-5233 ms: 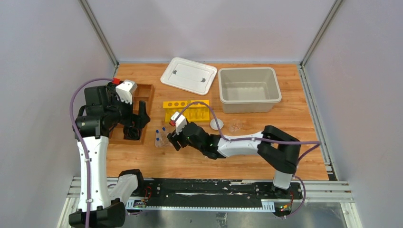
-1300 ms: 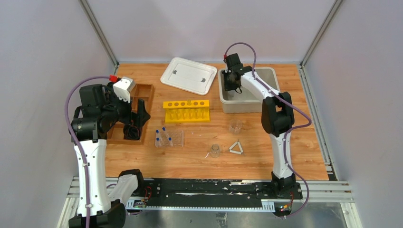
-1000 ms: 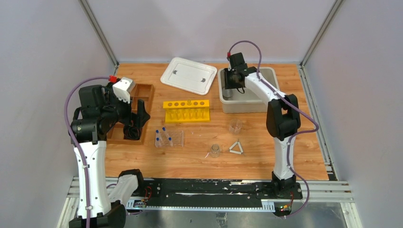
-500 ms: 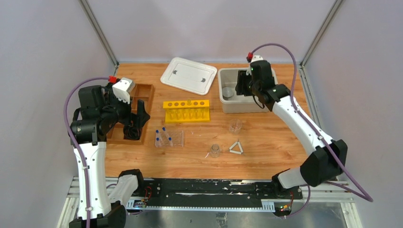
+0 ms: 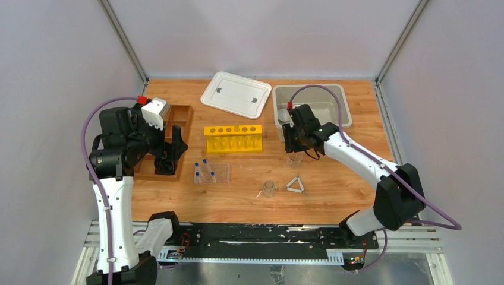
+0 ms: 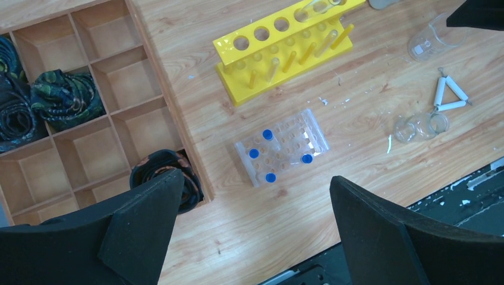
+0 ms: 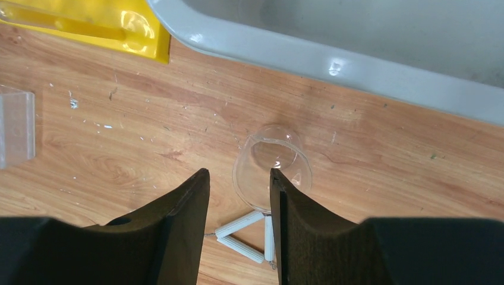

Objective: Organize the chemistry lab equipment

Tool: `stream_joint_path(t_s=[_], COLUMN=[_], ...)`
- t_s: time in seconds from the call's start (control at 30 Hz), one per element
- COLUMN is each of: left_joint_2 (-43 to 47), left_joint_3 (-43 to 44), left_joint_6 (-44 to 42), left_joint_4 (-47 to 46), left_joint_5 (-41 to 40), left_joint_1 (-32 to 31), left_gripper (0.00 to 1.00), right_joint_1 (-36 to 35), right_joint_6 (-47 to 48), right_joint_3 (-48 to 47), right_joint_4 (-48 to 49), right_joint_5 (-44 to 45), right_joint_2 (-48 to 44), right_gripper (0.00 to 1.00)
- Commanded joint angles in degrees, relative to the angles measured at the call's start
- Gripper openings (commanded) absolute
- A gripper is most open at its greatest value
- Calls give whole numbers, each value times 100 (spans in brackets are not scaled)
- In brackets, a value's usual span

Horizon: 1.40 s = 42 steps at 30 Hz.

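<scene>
**Desk:** Which step are you on?

**Me:** Fetching a beaker (image 7: pixel 272 169). My right fingers (image 7: pixel 204 181) hang over it, part-way apart and holding nothing. The glass stands on the counter (image 7: pixel 107 148) just in front of the bin (image 7: pixel 333 65). It sits nearer one finger than centred in the gap.

**Desk:** And the left?

**Me:** My left fingers (image 5: pixel 177 144) are spread wide and empty, up beside the wooden tray (image 6: pixel 139 77). That camera looks down on the rack (image 6: pixel 291 139) and its blue-capped tubes (image 6: pixel 254 153), which sit in front of the yellow stand (image 6: pixel 285 50).

**Desk:** What else is loose?

**Me:** The triangle (image 5: pixel 295 185) lies near the beaker, on my side of it. A second beaker (image 5: pixel 269 188) is close to that, and from the left wrist it looks upright.

**Desk:** Next move?

**Me:** I judge this beaker is bound for the bin. I need to shift sideways until the rim centres in the gap, probably open wider, then come down and close gently. Thin glass is slippery, and one finger landing on the rim could knock it over.
</scene>
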<state>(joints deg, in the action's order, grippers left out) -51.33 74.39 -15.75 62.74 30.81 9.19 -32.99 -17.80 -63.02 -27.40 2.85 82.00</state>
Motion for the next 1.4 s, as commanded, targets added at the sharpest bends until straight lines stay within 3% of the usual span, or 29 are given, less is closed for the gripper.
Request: stream_joint_path(t_s=[0.0,0.53,0.67,0.77,0.83,1.17,1.37], left_joint_2=[33,-28,-2,10,-3,-18,27], left_joint_3=[10,22,73,122,154,271,246], left_joint_6=[-34,-25,-22,-21,-10,62,93], left_joint_4=[-51,-52,-51,-51,-43,-43,-43], left_joint_5=[-4,-15,6,3,-17,87,154], left_joint_1=[4,4,-1,4,4,4,-1], left_gripper=[100,100,100,100,100,100,100], right_joint_1=[-93,-319,-352,-422,-459,-308,602], right_joint_6=[-82,-28,-16,37,74,442,745], right_joint_3=[58,229,225,160,52,-1819,-3235], right_joint_4=[-44,-123,-175,-246,-364,-1330,-1662], right_joint_5=[-116,19,218,362,435,637,718], right_joint_2=[271,891,986,840,621,-515,322], right_gripper=[45,36,23,4,0,0,0])
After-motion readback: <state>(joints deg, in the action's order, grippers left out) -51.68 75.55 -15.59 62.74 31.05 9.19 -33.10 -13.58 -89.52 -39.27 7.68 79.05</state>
